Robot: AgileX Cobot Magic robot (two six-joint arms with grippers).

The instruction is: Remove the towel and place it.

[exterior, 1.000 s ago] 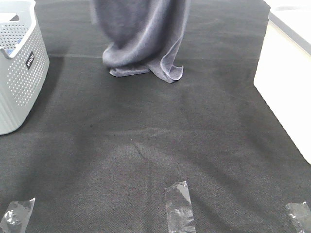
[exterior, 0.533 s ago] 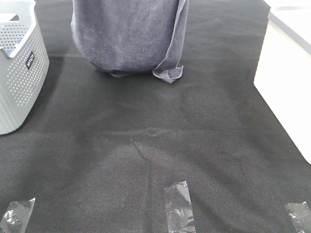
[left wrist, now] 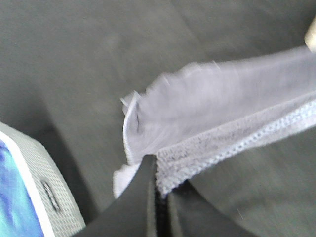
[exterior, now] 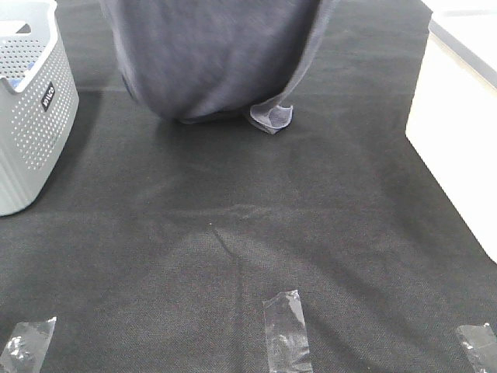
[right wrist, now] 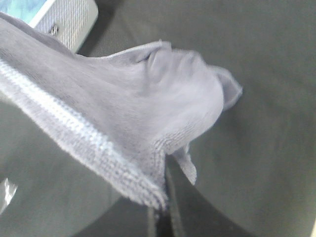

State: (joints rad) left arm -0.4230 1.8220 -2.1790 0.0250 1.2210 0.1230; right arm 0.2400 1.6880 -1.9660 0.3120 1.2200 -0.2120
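Left fingers and right fingers are both clamping down tight on the stitched hem of the towel. It's hanging spread out wide over the far end of the black-covered bench, bottom corner resting on it, off to the right of the pale basket.

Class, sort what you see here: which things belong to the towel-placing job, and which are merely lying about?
Belong to the job: large grey-lavender terry cloth towel, hanging; left gripper and right gripper, both shut on its edge.
Lying about: pale perforated plastic basket; white box-shaped unit; clear tape strips on the black fabric covering.
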